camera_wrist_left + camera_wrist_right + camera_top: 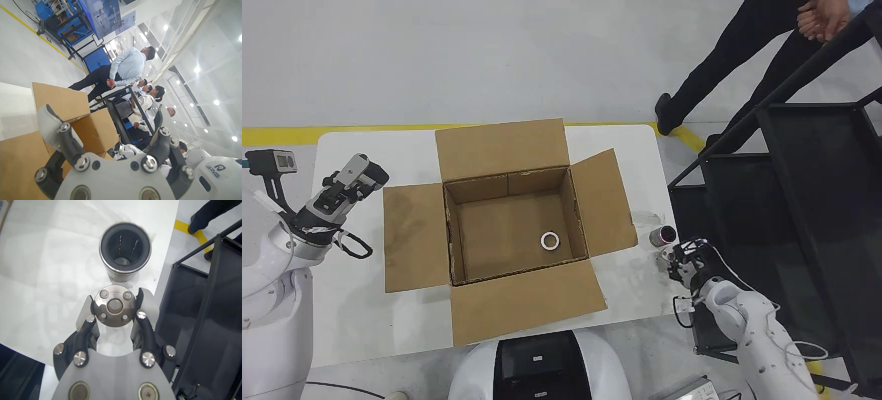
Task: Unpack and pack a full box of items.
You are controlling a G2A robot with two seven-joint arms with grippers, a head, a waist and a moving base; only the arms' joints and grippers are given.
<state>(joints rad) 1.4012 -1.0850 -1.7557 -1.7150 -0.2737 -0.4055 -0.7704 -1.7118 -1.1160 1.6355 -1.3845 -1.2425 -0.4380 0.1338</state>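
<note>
An open cardboard box [512, 190] stands in the middle of the white table [352, 300], flaps spread out. A small white ring [550, 240] lies on its floor. My right gripper [115, 305] hangs over the table's right edge, shut on a round metal flange [115, 307] with several holes. Just beyond it a metal cylinder [125, 253] with a dark hollow bore stands upright on the table; in the top view the cylinder [663, 236] is right of the box. My left gripper [102, 117] is open and raised left of the box [62, 102], holding nothing.
A black metal rack [802, 210] stands close to the table's right edge, beside my right arm. Yellow floor tape [282, 135] runs behind the table. The table's left and front-right parts are bare.
</note>
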